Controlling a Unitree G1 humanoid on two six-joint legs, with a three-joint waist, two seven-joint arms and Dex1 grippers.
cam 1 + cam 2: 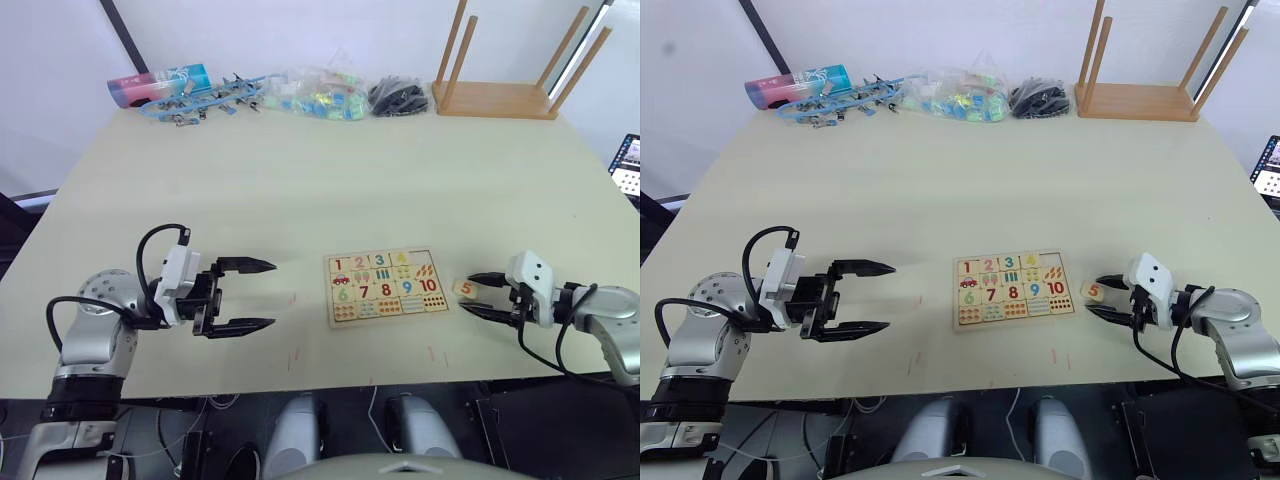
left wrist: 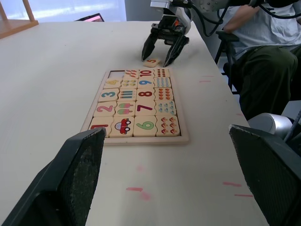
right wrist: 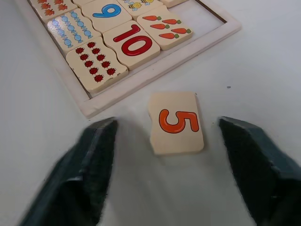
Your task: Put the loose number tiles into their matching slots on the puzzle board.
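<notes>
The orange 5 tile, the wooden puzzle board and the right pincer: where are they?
Small pale-wood tile with orange 5 [image 3: 176,122], right wrist view, on its face.
Flat pale-wood puzzle board [image 1: 331,300], left eye view, on its frame.
Right pincer [image 1: 477,294], left eye view, between fingertips.

Left tool [image 1: 258,294]: fingers spread wide, one above the other, empty, held level just above the worktop [image 1: 300,180], pointing toward the robot's right. Right tool [image 1: 483,295]: fingers parted, empty, low at the worktop surface, pointing toward the robot's left. Both forearms bent inward.

5 tile [image 3: 176,123] on table [image 1: 300,180], right of puzzle board [image 1: 386,288].
</notes>
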